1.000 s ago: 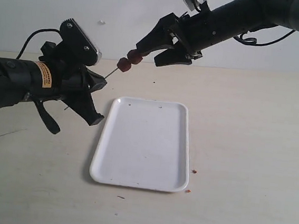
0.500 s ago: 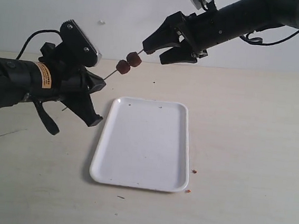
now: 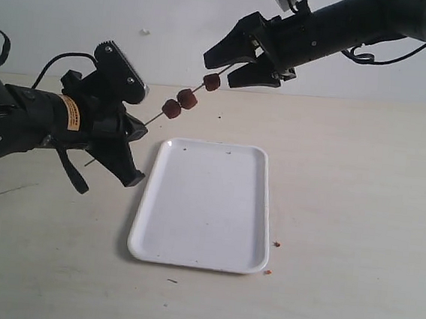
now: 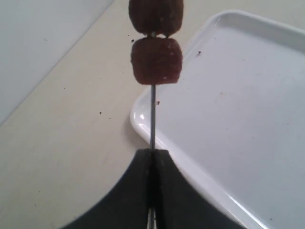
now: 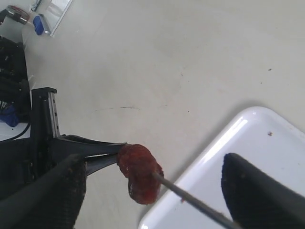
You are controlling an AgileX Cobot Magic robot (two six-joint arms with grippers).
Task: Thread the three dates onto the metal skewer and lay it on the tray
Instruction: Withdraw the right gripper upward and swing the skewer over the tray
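My left gripper (image 3: 135, 124) is shut on the lower end of the metal skewer (image 3: 155, 116), which slants up to the right above the table. Three dates are threaded on it: one (image 3: 172, 109), a second (image 3: 188, 98) and a third (image 3: 212, 82) near the tip. In the left wrist view the skewer (image 4: 152, 117) rises from the shut gripper (image 4: 152, 153) through two dates (image 4: 157, 60). My right gripper (image 3: 220, 70) is open around the tip; its fingers (image 5: 257, 195) stand well apart from the date (image 5: 139, 172). The white tray (image 3: 141, 220) lies flat below.
Small reddish crumbs (image 3: 276, 244) lie on the table by the tray's near right corner. A white wall (image 3: 173, 20) stands behind the table. The left arm's black body (image 3: 21, 115) hangs over the table's left side.
The right gripper has barely moved, staying open. A third date now shows near the skewer's tip. The left arm has moved slightly down with the skewer.
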